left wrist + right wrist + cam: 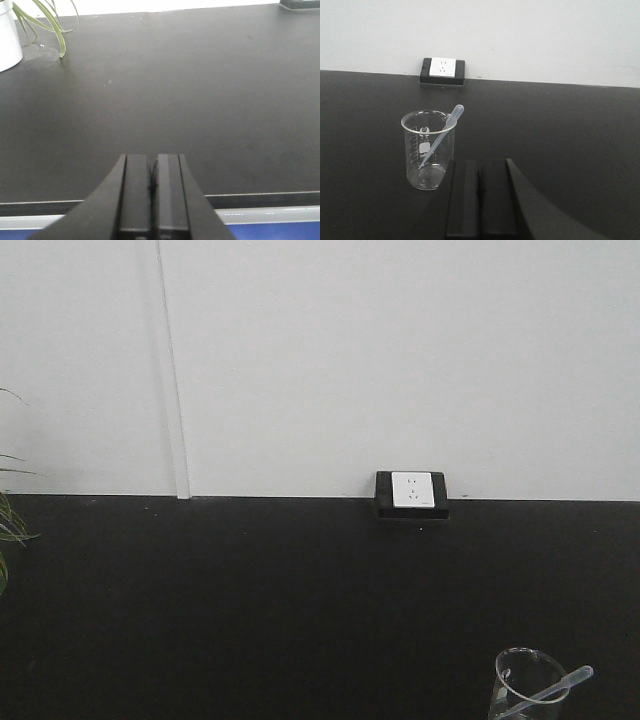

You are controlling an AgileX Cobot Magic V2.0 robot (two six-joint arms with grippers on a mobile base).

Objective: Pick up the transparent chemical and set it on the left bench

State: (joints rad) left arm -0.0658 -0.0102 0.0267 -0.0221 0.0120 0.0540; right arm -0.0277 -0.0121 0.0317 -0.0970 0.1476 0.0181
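Observation:
The transparent chemical [441,133] is a clear dropper pipette leaning in a glass beaker [428,150] on a black countertop, bulb end up over the rim. It also shows in the front view [550,690] at the bottom right, in the beaker [524,685]. My right gripper [480,167] is shut and empty, just right of and nearer than the beaker. My left gripper [152,162] is shut and empty above the countertop's front edge. The left bench is the left part of the countertop.
A white wall socket in a black frame [411,493] sits at the back of the countertop [250,600], also in the right wrist view [443,70]. A white pot with a green plant [10,35] stands at the far left.

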